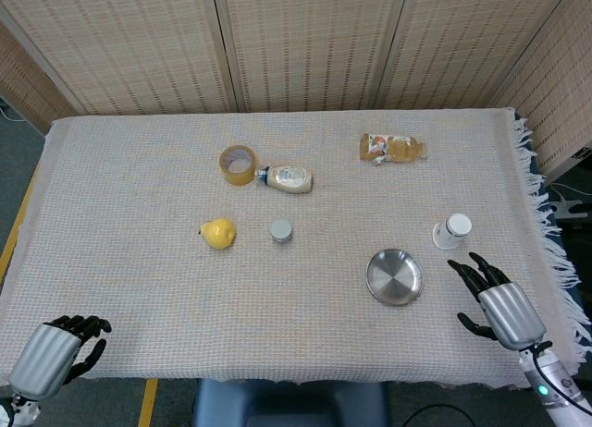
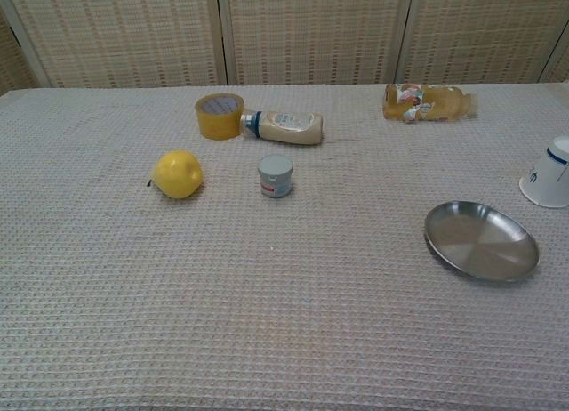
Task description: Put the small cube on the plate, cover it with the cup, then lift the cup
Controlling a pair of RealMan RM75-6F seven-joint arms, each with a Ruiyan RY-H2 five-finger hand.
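Nothing looks started: the plate (image 1: pixel 395 276) lies bare on the bench (image 1: pixel 139 261), the cup (image 1: pixel 452 231) sits upside down just beyond it, no small cube is discernible, the right hand (image 1: pixel 493 302) is open and empty, the left hand (image 1: pixel 57 350) is curled on nothing

Lab: cloth-covered table (image 1: pixel 139 288), screen panels (image 1: pixel 305 39)

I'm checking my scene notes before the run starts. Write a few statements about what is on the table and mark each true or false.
1. The metal plate is empty. True.
2. The paper cup stands on the plate. False: it lies on the cloth beside it.
3. The tape roll touches the squeeze bottle. True.
4. The right hand holds the cup. False: it holds nothing.
5. The yellow pear is on the plate. False: it sits on the cloth, far left.
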